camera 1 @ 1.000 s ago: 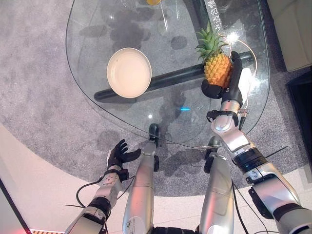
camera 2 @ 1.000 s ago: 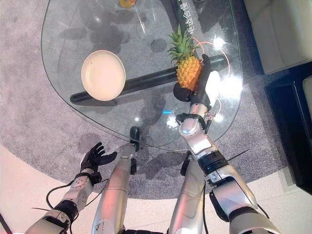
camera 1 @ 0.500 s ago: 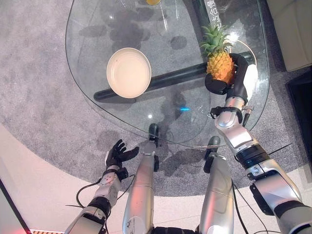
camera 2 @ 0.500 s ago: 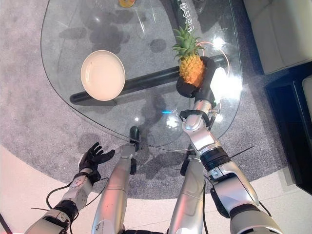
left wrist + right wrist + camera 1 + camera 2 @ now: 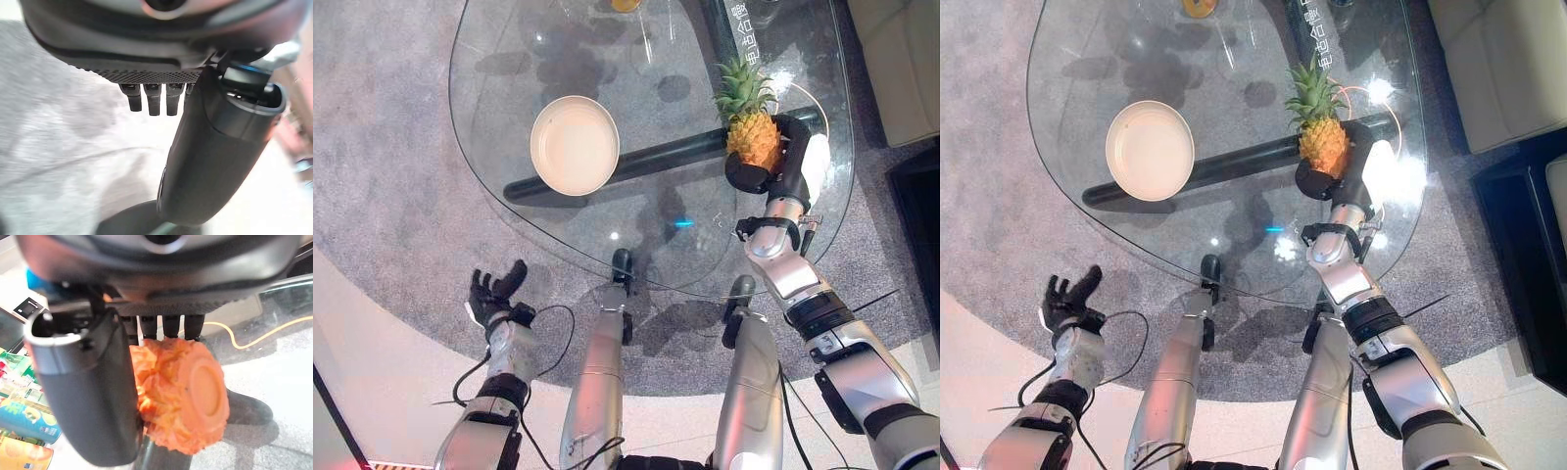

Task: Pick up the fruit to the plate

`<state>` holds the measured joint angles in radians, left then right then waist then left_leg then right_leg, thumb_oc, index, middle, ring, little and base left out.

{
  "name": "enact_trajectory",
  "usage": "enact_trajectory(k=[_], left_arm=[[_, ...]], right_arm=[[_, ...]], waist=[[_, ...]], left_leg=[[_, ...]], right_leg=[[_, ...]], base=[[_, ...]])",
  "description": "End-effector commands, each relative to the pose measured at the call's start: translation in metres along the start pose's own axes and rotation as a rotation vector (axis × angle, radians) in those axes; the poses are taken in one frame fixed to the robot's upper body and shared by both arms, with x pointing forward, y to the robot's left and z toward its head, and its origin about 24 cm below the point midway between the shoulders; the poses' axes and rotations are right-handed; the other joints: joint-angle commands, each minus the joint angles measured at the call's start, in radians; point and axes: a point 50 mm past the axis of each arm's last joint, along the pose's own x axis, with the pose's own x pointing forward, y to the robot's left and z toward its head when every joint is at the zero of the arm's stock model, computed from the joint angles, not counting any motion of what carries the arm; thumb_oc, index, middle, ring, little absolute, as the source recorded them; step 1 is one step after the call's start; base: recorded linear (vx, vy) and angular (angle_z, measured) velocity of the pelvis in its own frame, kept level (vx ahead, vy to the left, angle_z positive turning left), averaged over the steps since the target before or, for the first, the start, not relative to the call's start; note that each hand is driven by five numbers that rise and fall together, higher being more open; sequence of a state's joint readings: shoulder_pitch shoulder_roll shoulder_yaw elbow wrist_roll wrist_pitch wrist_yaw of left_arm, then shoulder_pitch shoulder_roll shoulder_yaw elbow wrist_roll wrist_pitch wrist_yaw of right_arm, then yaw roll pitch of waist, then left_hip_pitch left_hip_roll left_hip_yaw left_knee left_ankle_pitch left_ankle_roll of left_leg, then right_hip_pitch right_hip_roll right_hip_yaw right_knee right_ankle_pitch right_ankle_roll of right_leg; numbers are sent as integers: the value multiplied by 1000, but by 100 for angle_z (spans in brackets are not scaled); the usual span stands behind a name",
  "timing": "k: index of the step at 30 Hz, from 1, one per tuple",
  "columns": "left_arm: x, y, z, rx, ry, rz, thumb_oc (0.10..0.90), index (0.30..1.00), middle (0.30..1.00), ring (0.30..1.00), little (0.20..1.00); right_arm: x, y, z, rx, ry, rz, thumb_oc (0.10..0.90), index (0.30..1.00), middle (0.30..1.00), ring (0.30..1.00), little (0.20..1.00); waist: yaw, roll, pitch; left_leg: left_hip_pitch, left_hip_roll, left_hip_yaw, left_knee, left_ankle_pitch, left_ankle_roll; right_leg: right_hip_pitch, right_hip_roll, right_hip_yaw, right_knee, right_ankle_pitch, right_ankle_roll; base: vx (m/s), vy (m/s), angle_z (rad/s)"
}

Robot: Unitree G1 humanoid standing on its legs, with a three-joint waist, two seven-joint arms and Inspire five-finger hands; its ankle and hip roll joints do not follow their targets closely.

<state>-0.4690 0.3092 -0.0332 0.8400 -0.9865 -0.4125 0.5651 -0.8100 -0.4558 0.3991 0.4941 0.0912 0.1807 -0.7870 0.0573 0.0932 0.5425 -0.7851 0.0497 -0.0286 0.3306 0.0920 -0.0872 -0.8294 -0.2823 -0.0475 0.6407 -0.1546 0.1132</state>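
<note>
The right hand (image 5: 781, 166) had its fingers curled round the body of the pineapple (image 5: 751, 137), probably light, stiff and rough-skinned, while the left hand (image 5: 493, 297) hung open.

Grey carpet (image 5: 382, 176) under a glass table (image 5: 636, 245); a small yellow item (image 5: 624, 4) at the table's far edge.

Plate (image 5: 575, 144) left of pineapple (image 5: 751, 137)
</note>
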Motion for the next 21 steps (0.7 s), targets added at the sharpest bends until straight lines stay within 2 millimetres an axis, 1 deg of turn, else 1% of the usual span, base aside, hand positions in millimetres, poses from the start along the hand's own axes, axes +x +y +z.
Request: enact_trajectory(k=[1,4,5,7,9,15,21], left_arm=[[14,-1,71,-83,-330,106,800,900,900,900,900],[10,-18,95,-119,-449,85,800,900,900,900,900],[5,-27,106,-127,-519,61,800,900,900,900,900],[-2,-39,118,-155,-582,30,800,900,900,900,900],[-17,-58,133,-208,-656,-41,800,900,900,900,900],[-48,-88,141,-284,-749,-222,800,900,900,900,900],[-72,-105,145,-325,-793,-408,800,900,900,900,900]], right_arm=[[-2,-11,12,61,-73,-51,100,300,300,300,200],[-2,-12,17,80,-97,-60,100,300,300,300,200],[-3,-13,21,92,-119,-66,100,300,300,300,200],[-5,-15,25,106,-150,-73,100,300,300,300,200],[-8,-19,33,119,-211,-88,100,300,300,300,200],[-16,-21,45,156,-305,-103,100,300,300,300,200],[-22,-24,58,206,-397,-96,100,300,300,300,200]], waist=[[-2,32,-22],[-7,29,-22],[-9,28,-22],[-12,27,-22],[-13,24,-22],[-14,18,-22],[-16,13,-22]], left_leg=[[23,2,21,60,-65,44],[25,2,22,58,-66,43],[27,3,23,55,-66,42],[27,4,24,54,-67,42],[27,2,23,54,-70,43],[23,3,24,47,-74,47],[28,4,26,43,-77,49]], right_leg=[[-1,-2,-9,-112,139,-16],[3,0,-7,-117,139,-17],[5,1,-6,-120,139,-17],[6,1,-3,-122,140,-17],[7,2,-2,-126,141,-16],[9,3,-6,-141,145,-11],[17,5,-8,-152,151,-7]], base=[[0,0,0],[0,0,0],[0,0,0],[0,0,0],[0,0,0],[0,0,0],[0,0,0]])
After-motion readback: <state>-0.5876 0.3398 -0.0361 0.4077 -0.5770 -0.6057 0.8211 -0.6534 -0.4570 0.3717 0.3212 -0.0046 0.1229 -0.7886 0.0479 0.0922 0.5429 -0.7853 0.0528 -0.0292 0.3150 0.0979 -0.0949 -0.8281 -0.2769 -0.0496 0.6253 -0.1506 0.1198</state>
